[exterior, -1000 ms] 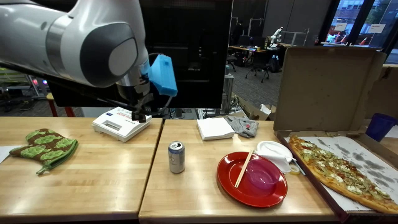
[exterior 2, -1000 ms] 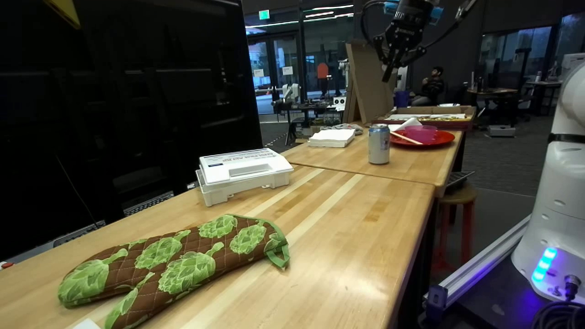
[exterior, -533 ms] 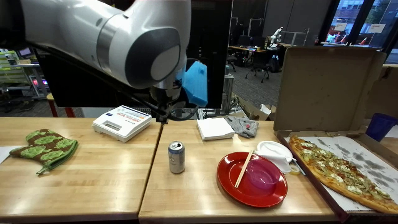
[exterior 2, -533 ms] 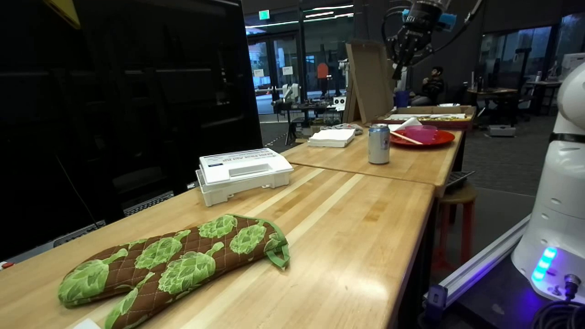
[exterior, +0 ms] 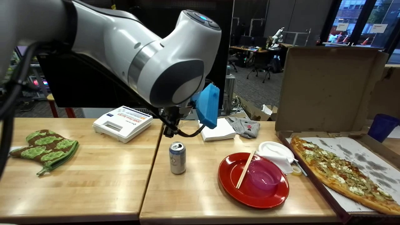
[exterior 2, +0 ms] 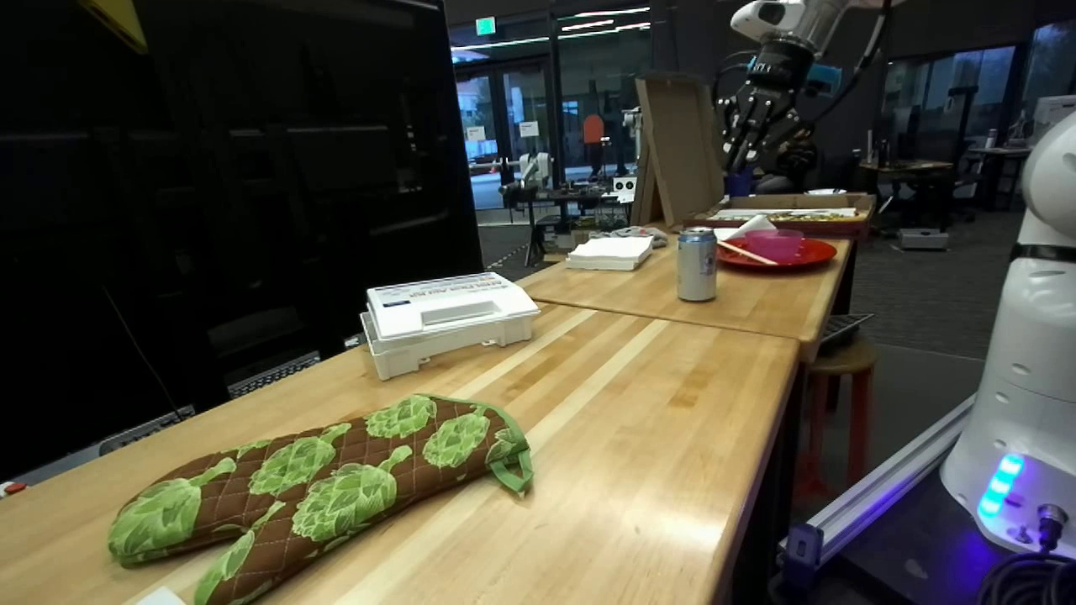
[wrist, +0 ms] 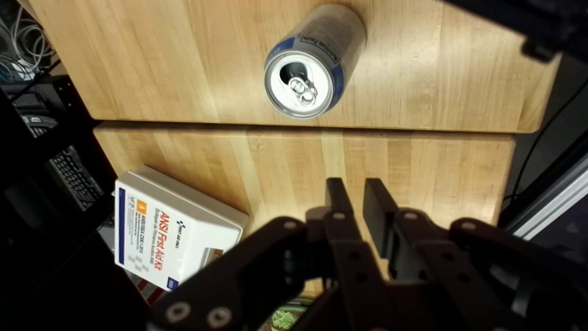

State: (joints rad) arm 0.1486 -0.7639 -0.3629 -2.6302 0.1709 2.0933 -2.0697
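Silver-and-blue metal drinks can (wrist: 317, 64), top w/ its mouth open, stands upright on pale wood tabletop (exterior: 193, 200), nr the seam (wrist: 229, 125) w/ an adjoining pale wood tabletop (exterior: 109, 187). Black two-finger gripper (wrist: 353, 181) hangs above, nr the can but not touching; fingers (wrist: 381, 200) parted, narrow gap btwn, wood visible thru it in wrist view. White plastic case (wrist: 179, 230), lettered "ANSI First Aid Kit", sits on adjoining tabletop nr the seam; brown quilted oven mitt (exterior 2: 336, 479) w/ green artichoke print lies farther along. Can's own tabletop also bears glossy red round plate (exterior: 247, 199), holding translucent magenta bowl (exterior: 264, 178) & pale wooden chopsticks (exterior: 245, 170), plus flat white paper stack (exterior: 218, 129) beside grey knit fabric (exterior: 242, 123) w/ red button (exterior: 249, 127). Past plate: brown cardboard pizza box (exterior: 328, 90), lid up, long pizza piece (exterior: 337, 168) along one side; dk-blue plastic cup (exterior: 382, 126) nr box, in an exterior view.
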